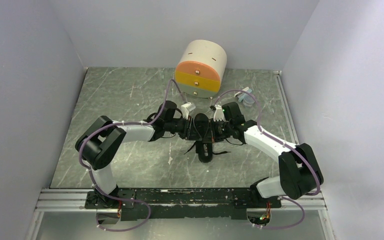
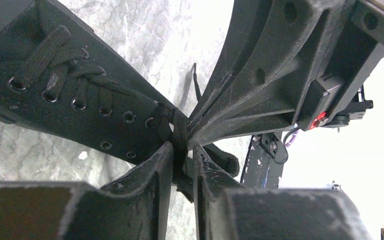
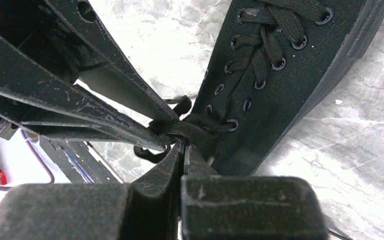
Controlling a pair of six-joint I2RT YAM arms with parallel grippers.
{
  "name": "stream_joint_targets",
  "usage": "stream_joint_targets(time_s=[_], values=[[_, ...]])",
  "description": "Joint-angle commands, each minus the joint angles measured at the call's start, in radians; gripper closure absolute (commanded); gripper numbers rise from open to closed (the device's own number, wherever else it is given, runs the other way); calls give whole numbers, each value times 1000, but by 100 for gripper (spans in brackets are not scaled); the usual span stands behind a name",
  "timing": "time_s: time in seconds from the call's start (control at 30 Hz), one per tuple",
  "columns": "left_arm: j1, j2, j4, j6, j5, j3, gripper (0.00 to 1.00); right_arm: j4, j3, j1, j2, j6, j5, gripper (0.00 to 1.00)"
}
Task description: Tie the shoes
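Note:
The black shoe [image 1: 205,151] lies mid-table with its toe toward the back, and both grippers meet over its laces. In the left wrist view the eyelet rows of the shoe [image 2: 80,117] run to a lace [image 2: 180,142]. That lace passes through the narrow gap of my left gripper [image 2: 182,160], whose jaws stand slightly open, and a sliver of light shows beside it. My right gripper [image 3: 184,149] is shut with its tips at the lace knot [image 3: 185,131] by the lowest eyelets, apparently pinching a strand. A lace loop [image 2: 226,160] hangs behind the fingers.
A round drawer box [image 1: 200,70] with orange and yellow fronts stands at the back centre, close behind the grippers. A small grey object [image 1: 246,96] lies to its right. White walls close in the marbled table [image 1: 130,95] on three sides.

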Motion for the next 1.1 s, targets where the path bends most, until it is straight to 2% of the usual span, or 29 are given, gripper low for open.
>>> stream_joint_targets(time_s=[0.0, 0.13, 0.4, 0.57, 0.6, 0.67, 0.73, 0.83, 0.93, 1.07], values=[[-5, 10, 68, -12, 18, -23, 70, 23, 20, -4, 19, -10, -21, 100], [-7, 17, 61, -7, 16, -20, 65, 28, 25, -4, 18, -10, -16, 100], [-27, 65, -16, 40, -9, 46, 68, 37, 16, -4, 5, -1, -32, 100], [-26, 69, -76, 69, -74, 80, 83, 5, 24, -4, 15, -16, -39, 100], [-27, 66, -93, 77, -88, 86, 89, -9, 28, -5, 13, -22, -38, 99], [-26, 60, -117, 91, -116, 90, 95, -44, 40, -5, 2, -40, -36, 91], [-25, 51, -121, 101, -127, 84, 95, -86, 54, -7, -18, -56, -12, 78], [-25, 35, -115, 105, -133, 75, 95, -150, 85, -31, -57, -81, 50, 69], [-23, 20, -116, 109, -132, 65, 95, -163, 102, -85, -78, -96, 76, 66], [-22, 2, -95, 101, -123, 44, 95, -141, 138, -105, -27, -135, 23, 67]])
